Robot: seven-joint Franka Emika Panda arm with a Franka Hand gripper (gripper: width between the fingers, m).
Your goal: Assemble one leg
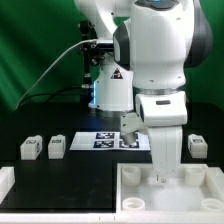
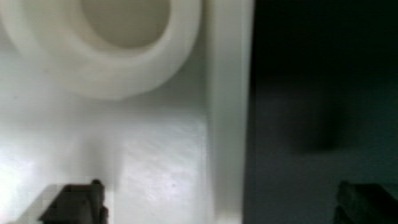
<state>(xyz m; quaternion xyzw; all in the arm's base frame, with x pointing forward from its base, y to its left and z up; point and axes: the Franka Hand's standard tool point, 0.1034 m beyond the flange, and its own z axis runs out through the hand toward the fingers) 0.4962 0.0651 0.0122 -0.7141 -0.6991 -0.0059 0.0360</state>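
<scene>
**Exterior view.** The white Franka arm [image 1: 155, 50] is folded high with the wrist pointing straight down. Its claw [image 1: 167, 176] is lowered onto the large white square rimmed plastic tabletop [image 1: 140, 202], near that tabletop's far edge, on the black bench [image 1: 60, 178]. We can't tell the finger gap from here.

The task's thing is not in the claw.
- One small white plastic block-shaped leg [image 1: 30, 148] with a black-and-white tag sits on the bench beyond the tabletop's far edge, well off toward the exterior view's left.
- A second leg [image 1: 57, 146] sits just beside it, nearer the tabletop.
- A third leg [image 1: 197, 146] sits just past the tabletop's far edge, toward the exterior view's right.
- A white block shape behind the wrist may be a fourth; we can't confirm.

The thin flat white marker board [image 1: 95, 141] lies beyond the tabletop, between the second and third legs.

**Wrist view.** The claw [image 2: 217, 205] is spread wide, with nothing pinched between the dark fingertips [image 2: 71, 205]. They straddle the raised rim [image 2: 228, 100] of the tabletop [image 2: 125, 150]. One tip is over the white floor, the other over a dark area we take for the bench [image 2: 329, 100]. A round white socket [image 2: 98, 40] sits just inside the rim.

**Our judgement.** The vertical wrist and open straddle suit pinching the rim, but the claw is more likely bound for the third leg. The legs are parked apart from the tabletop with tags showing, probably so each can be tracked and grabbed singly. The leg step has not yet begun.
</scene>
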